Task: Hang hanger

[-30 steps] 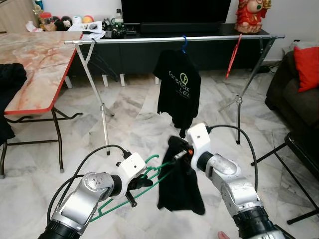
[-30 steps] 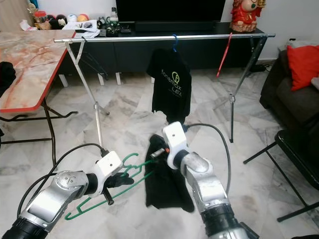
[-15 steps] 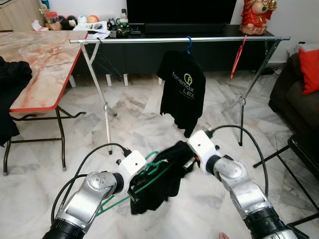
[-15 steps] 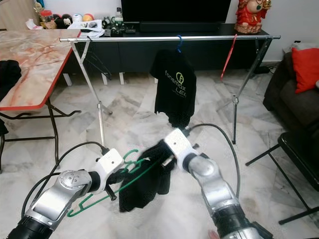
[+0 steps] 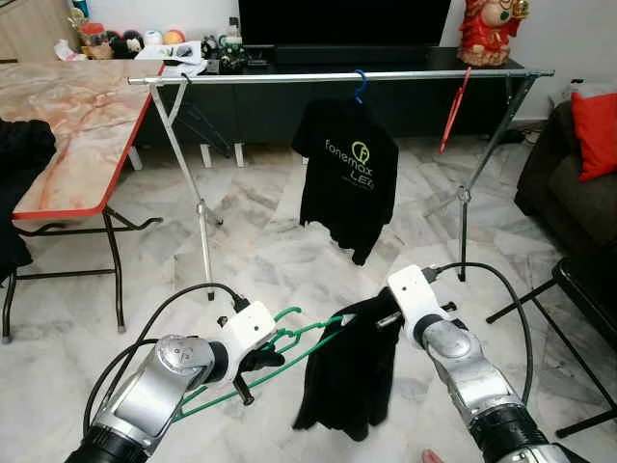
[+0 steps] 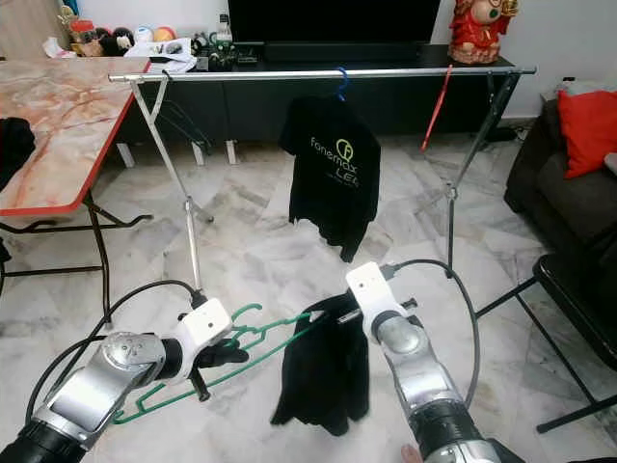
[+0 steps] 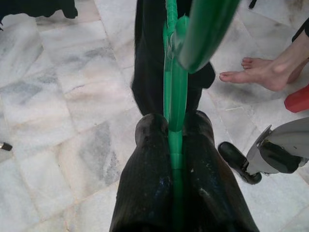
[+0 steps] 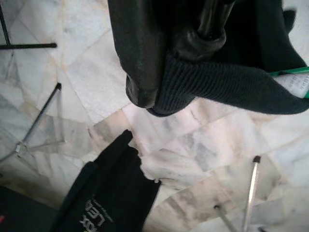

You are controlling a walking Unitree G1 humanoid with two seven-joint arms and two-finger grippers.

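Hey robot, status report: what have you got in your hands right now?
Left end effector shut on green hanger. Right end effector shut on black garment. Rail ahead, unobstructed.

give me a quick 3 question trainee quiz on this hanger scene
1. True or false: the left gripper is shut on the green hanger.
2. What does the right gripper hold? A) red cushion B) black garment C) rail
3. Fill in: the black t-shirt on the rail hangs from a ____ hanger.

Key: 1 true; 2 B; 3 blue
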